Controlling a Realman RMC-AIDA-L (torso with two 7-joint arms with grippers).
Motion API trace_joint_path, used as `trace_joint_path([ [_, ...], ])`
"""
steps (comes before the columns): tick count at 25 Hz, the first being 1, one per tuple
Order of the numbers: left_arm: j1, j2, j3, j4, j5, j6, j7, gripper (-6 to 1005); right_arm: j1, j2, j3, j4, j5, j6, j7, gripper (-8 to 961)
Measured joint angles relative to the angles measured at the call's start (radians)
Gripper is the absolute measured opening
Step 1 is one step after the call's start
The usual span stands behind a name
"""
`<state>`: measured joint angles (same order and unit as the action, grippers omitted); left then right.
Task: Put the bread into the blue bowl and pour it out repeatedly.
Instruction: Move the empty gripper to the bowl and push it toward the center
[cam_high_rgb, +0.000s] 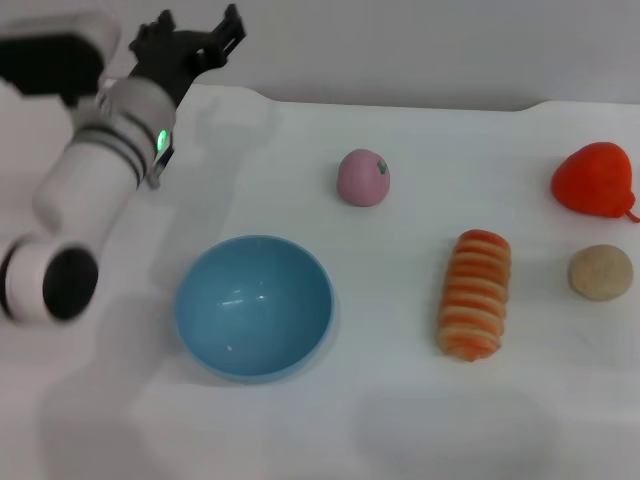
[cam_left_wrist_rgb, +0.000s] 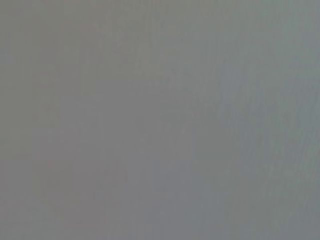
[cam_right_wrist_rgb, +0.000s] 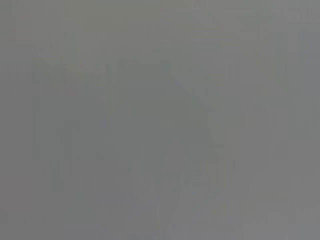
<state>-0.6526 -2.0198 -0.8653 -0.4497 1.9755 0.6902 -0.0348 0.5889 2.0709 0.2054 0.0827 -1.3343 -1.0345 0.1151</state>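
A: What lies nearest?

B: One blue bowl (cam_high_rgb: 254, 306), empty, near the desk (cam_high_rgb: 400, 420) front. One bread (cam_high_rgb: 475, 292) lies well to its right, long axis running near to far.

A: Farther back?

B: One beige ball (cam_high_rgb: 601, 271), one pink fruit (cam_high_rgb: 362, 178), one red fruit (cam_high_rgb: 596, 179).

A: And the arms?

B: The left end effector (cam_high_rgb: 205, 38) hangs far back-left, fingers apparently spread, holding nothing. The bread lies well to its right and nearer. The right arm isn't visible, though its side is probably closer.

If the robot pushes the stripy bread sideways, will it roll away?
Probably a little. The bread is a rounded, ribbed loaf lying on its side on the white table, so a sideways push may rock or roll it. It seems to keep a firm shape, so it likely stays stiff when lifted. The ridges should help a grip.
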Motion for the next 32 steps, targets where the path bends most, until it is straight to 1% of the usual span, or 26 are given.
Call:
trace_joint_path([
  [1,-0.024,0.017,-0.024,-0.025,0.001,-0.078,0.002,871,0.0,0.0,0.0,0.0,0.0,0.0,0.0,684],
  [2,-0.031,0.022,-0.031,-0.034,0.002,-0.104,0.003,871,0.0,0.0,-0.001,-0.003,0.0,0.004,0.0,685],
  [4,-0.048,0.04,-0.065,-0.071,0.02,-0.196,0.009,871,0.0,-0.001,-0.002,-0.014,0.0,0.013,0.0,685],
  [5,-0.049,0.046,-0.084,-0.088,0.034,-0.227,0.009,871,0.0,-0.001,-0.002,-0.019,0.0,0.016,0.0,686],
  [6,-0.047,0.056,-0.133,-0.128,0.079,-0.306,0.011,871,0.0,-0.002,-0.002,-0.023,-0.001,0.018,0.001,686],
  [7,-0.042,0.061,-0.172,-0.158,0.113,-0.358,0.011,871,-0.001,-0.002,-0.002,-0.026,-0.001,0.019,0.001,686],
  [8,-0.034,0.062,-0.213,-0.183,0.151,-0.411,0.012,871,-0.002,-0.002,-0.001,-0.029,-0.001,0.02,0.001,685],
  [10,-0.012,0.064,-0.323,-0.258,0.252,-0.551,0.019,871,-0.002,-0.002,0.001,-0.035,-0.001,0.021,0.002,684],
  [11,0.007,0.06,-0.39,-0.314,0.306,-0.635,0.036,871,-0.002,-0.002,0.002,-0.038,-0.001,0.021,0.002,684],
  [12,0.02,0.056,-0.431,-0.351,0.342,-0.696,0.05,871,-0.002,-0.002,0.003,-0.04,0.0,0.021,0.002,684],
  [13,0.042,0.046,-0.493,-0.413,0.376,-0.788,0.087,871,-0.001,-0.002,0.003,-0.043,0.001,0.021,0.002,685],
  [14,0.06,0.034,-0.542,-0.461,0.395,-0.854,0.12,871,0.001,-0.002,0.004,-0.045,0.002,0.021,0.002,685],
  [16,0.104,-0.005,-0.662,-0.566,0.417,-1.02,0.224,871,0.003,-0.002,0.002,-0.047,0.002,0.021,0.002,686],
  [18,0.128,-0.026,-0.726,-0.625,0.424,-1.121,0.277,871,0.004,-0.002,0.0,-0.048,0.001,0.021,0.002,686],
  [19,0.14,-0.031,-0.753,-0.655,0.425,-1.185,0.294,871,0.004,-0.002,0.0,-0.048,0.0,0.021,0.002,686],
  [21,0.151,-0.031,-0.78,-0.693,0.424,-1.284,0.301,871,0.004,-0.002,-0.001,-0.049,-0.001,0.021,0.002,685],
  [25,0.153,-0.03,-0.828,-0.728,0.426,-1.479,0.301,871,0.005,-0.002,-0.001,-0.052,-0.001,0.021,0.002,685],
  [29,0.151,-0.03,-0.856,-0.742,0.431,-1.633,0.301,871,0.005,-0.002,0.0,-0.056,0.001,0.021,0.002,684],
  [32,0.149,-0.03,-0.871,-0.754,0.445,-1.705,0.299,871,0.009,-0.002,0.001,-0.064,0.002,0.021,0.002,685],
])
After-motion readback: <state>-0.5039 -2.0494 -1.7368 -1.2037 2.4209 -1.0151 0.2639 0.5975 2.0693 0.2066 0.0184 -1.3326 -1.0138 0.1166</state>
